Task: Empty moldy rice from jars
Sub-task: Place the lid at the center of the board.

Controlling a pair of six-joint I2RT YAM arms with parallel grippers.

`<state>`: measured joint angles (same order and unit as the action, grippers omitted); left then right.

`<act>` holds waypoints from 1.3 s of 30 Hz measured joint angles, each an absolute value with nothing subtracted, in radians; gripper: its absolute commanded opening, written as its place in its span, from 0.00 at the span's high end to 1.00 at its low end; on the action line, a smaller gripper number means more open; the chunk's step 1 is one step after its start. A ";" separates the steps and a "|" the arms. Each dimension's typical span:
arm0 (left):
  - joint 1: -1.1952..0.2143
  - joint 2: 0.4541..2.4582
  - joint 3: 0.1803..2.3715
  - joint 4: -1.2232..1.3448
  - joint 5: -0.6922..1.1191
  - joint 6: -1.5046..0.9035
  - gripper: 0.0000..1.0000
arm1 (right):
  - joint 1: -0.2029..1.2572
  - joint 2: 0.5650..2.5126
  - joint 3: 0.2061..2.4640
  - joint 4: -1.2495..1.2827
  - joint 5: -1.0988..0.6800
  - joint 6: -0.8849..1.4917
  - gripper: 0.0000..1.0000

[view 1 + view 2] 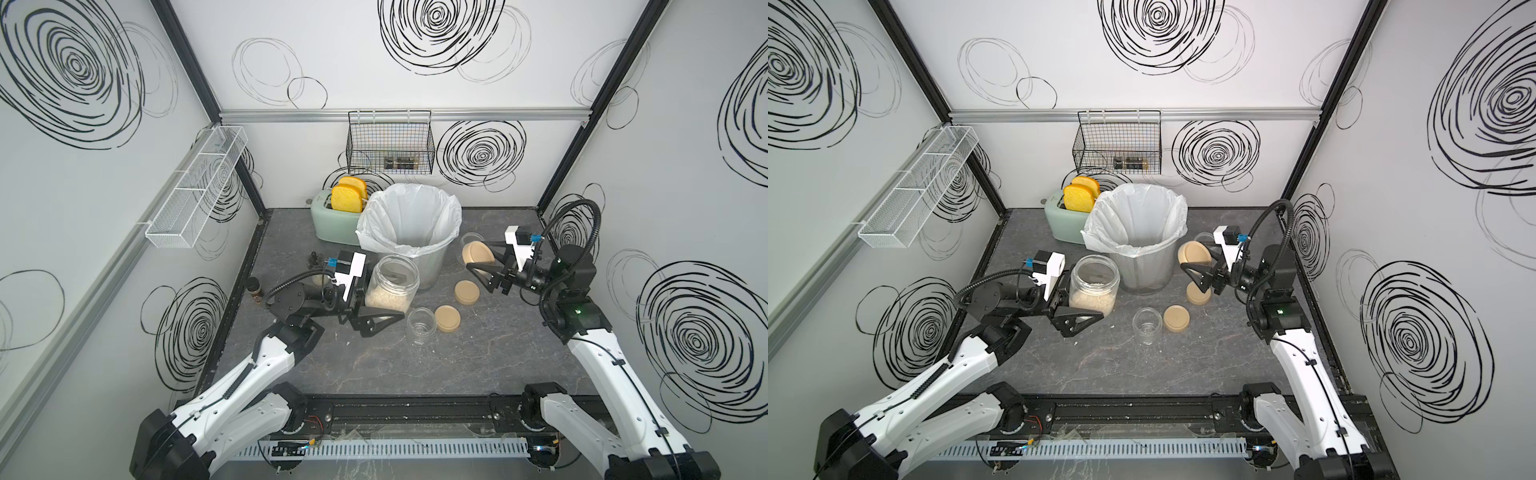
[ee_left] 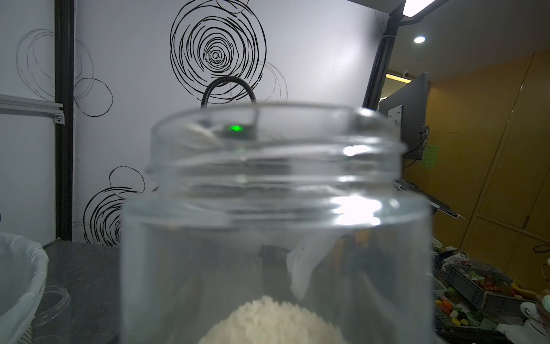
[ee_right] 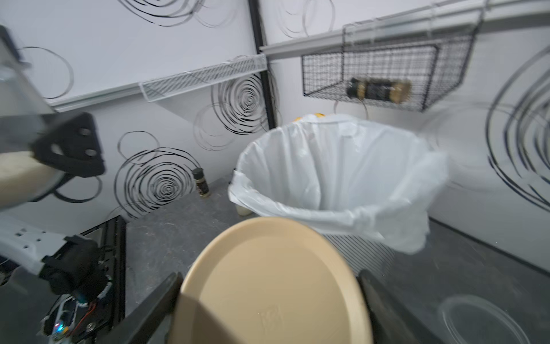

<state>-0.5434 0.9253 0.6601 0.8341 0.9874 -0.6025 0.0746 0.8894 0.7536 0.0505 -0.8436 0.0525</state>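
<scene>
- A small dark spice shaker [image 1: 254,289] stands against the left wall on the grey marbled tabletop [image 1: 374,365].
- The left gripper [image 1: 380,309] is clamped round an open clear cylindrical jar [image 1: 391,278], mouth up, just beside the bin. The off-white moldy rice [image 1: 384,301] lies in its lower part, also seen in the left wrist view [image 2: 272,320].
- A mint-green toaster [image 1: 332,226] with 2 yellow bread slices [image 1: 347,197] sits at the back.
- A metal mesh waste bin with a white plastic liner [image 1: 453,216] stands mid-table.
- In front of the bin stands an empty lidless jar [image 1: 422,326]. Beside it lie a nearer flat round tan lid [image 1: 447,318] and a farther tan lid [image 1: 466,292].
- The right gripper [image 1: 478,258] pinches a 3rd tan lid [image 1: 477,252] by its edge, tilted, right of the bin. The right wrist view shows this lid between 2 dark fingers [image 3: 154,300].
- Behind it stands another empty clear jar [image 1: 471,240].
</scene>
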 measured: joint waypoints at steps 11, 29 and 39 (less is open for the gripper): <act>-0.521 0.891 0.654 0.833 0.989 -0.601 0.22 | -0.117 1.038 0.572 0.039 -0.528 0.117 0.30; -0.508 0.836 0.633 0.806 0.993 -0.574 0.22 | -0.117 1.682 0.815 0.029 -0.233 0.123 0.32; -0.508 0.836 0.633 0.773 0.992 -0.560 0.22 | 0.009 1.813 0.939 0.033 -0.107 0.099 0.19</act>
